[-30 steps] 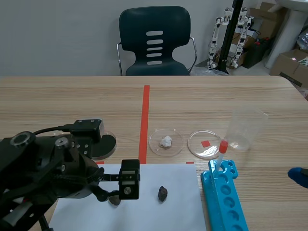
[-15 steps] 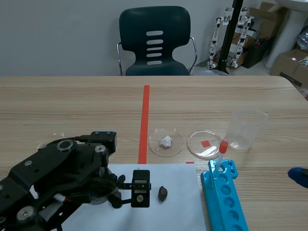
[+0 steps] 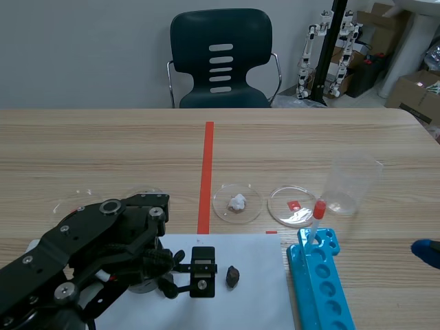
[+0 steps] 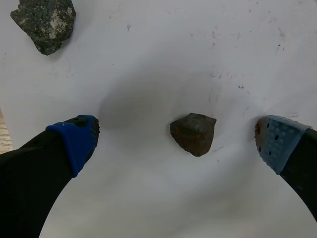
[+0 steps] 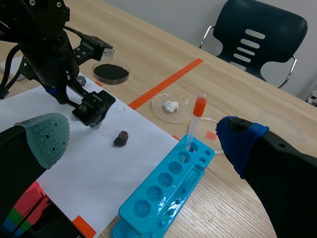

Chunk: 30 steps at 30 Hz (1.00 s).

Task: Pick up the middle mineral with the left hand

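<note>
The bench (image 3: 103,137) is pale wood grain with a matt finish. On it lies a sheet of white paper (image 3: 254,306), dull and lightly speckled with dirt. The brown mineral (image 4: 193,133) is rough, faceted and lustreless; the grey mineral (image 4: 44,24) is grainy with pale flecks. The pads (image 4: 74,141) on the left jaws look like soft blue rubber, dotted and matt. The tube rack (image 3: 323,289) is smooth, glossy blue plastic. The beaker (image 3: 352,184) is clear and shiny.
</note>
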Each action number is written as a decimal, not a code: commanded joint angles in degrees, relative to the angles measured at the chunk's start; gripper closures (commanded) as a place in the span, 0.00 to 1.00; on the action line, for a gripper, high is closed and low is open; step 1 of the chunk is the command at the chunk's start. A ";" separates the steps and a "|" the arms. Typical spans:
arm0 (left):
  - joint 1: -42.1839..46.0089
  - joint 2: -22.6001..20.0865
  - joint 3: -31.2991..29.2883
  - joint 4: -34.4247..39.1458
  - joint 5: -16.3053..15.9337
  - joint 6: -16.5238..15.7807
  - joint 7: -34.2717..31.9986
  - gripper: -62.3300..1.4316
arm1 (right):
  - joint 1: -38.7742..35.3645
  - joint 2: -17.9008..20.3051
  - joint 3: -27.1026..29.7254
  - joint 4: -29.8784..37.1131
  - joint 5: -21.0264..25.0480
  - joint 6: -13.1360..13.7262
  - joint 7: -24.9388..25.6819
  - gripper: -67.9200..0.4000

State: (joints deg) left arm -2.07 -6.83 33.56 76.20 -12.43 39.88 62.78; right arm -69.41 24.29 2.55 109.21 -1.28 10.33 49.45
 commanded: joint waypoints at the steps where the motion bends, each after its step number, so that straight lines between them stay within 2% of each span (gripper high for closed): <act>1: -0.17 0.31 -0.15 0.57 0.04 0.11 -0.15 0.00 | 0.07 0.15 0.09 0.59 0.39 0.02 0.66 0.08; 10: -0.02 0.28 -0.15 0.83 0.09 0.11 0.28 0.00 | 0.07 0.15 0.09 0.59 0.39 0.02 0.66 0.08; 15: 0.87 0.11 -0.15 2.47 1.53 0.11 0.83 0.00 | 0.07 0.15 0.09 0.59 0.39 0.02 0.68 0.08; 30: 1.09 0.00 -0.15 2.84 1.53 0.09 1.36 0.00 | 0.07 0.15 0.09 0.59 0.42 0.02 0.66 0.08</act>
State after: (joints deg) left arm -1.06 -6.85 33.56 77.89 -11.07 39.88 64.10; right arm -69.41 24.29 2.55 109.21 -1.28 10.33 49.45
